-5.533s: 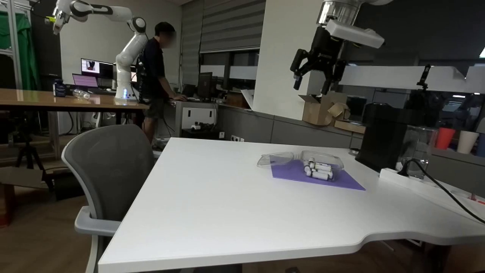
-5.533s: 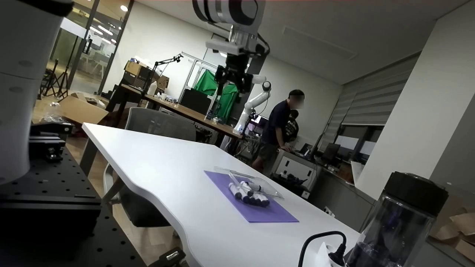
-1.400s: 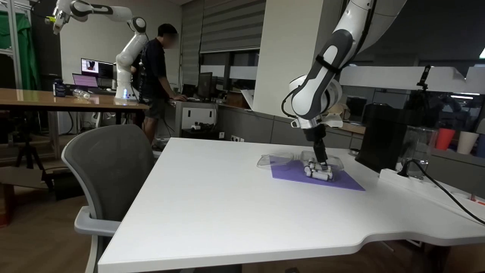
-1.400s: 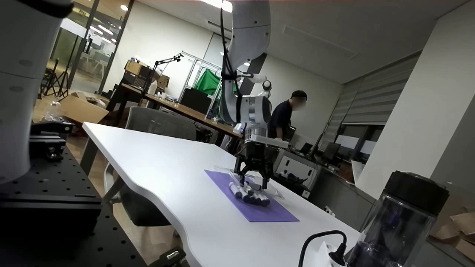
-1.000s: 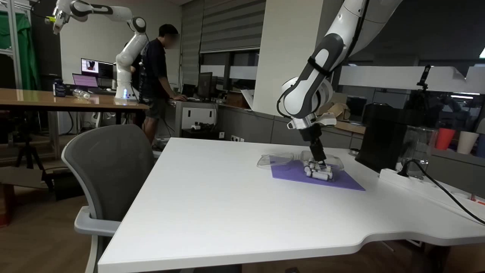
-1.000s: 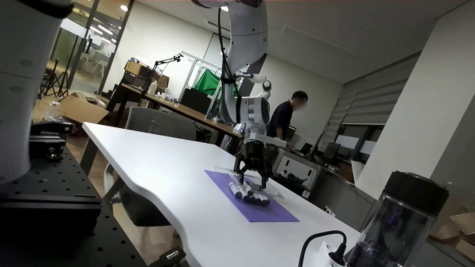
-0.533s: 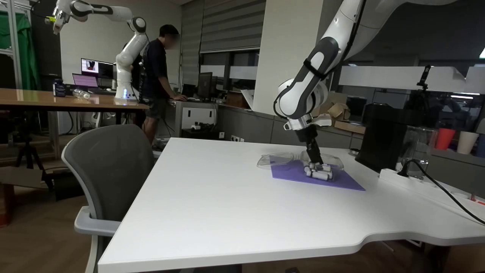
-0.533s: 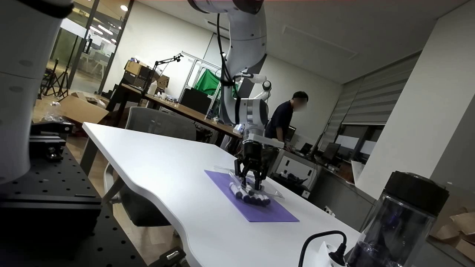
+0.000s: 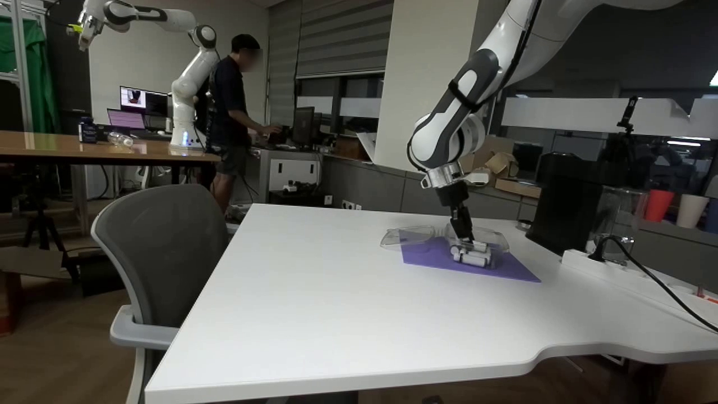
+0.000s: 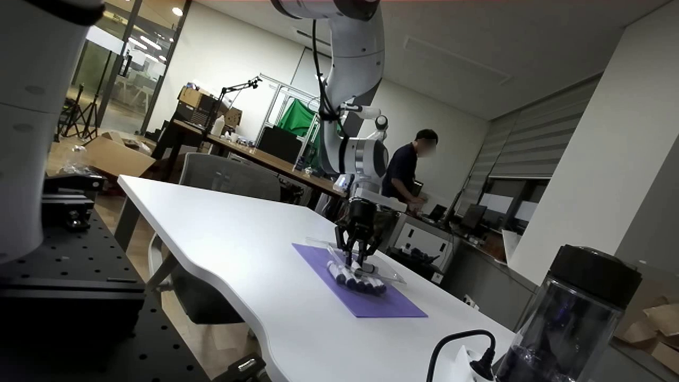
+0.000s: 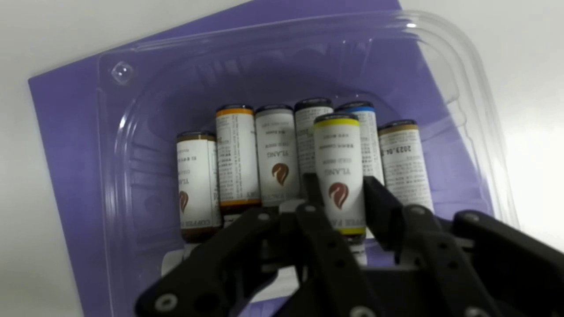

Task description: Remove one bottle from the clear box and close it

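The wrist view looks steeply down, close above the clear box [image 11: 468,61]. Both exterior views look obliquely from farther off, sharing the surface [image 9: 336,314] and clear box; in an exterior view, tilted, a black-lidded vessel [image 10: 570,313] stands near.

In the wrist view the fingers [image 11: 382,211] and the yellow-banded bottle [image 11: 339,169] each hide part of the blue-banded bottle [image 11: 370,141]. The bottom edge cuts off the clear box [image 11: 484,105]. A pale piece [image 11: 277,285], mostly covered, is perhaps another bottle. In both exterior views the arm [image 9: 477,81] runs off the top edge; the person's face [image 9: 249,59] is blurred.
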`<state>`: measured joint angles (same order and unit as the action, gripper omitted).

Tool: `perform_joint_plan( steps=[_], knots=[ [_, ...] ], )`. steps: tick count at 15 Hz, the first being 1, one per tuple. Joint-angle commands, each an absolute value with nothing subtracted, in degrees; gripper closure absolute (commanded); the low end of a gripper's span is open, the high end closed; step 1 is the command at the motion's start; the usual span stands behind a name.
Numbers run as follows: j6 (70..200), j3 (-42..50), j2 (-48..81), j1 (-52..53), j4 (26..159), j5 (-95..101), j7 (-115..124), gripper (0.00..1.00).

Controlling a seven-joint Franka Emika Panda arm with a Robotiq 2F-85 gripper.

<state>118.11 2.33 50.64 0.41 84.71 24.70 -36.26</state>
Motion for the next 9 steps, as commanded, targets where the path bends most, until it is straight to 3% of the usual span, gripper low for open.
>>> perform_joint_plan(
  steps=[1, 9],
  knots=[
    [118.5, 0.6, 46.5, -1.6, 86.3, 22.7, -36.4, 0.93],
    [137.2, -5.1, 28.2, -8.8, 103.6, 10.9, -40.9, 0.93]
  ],
)
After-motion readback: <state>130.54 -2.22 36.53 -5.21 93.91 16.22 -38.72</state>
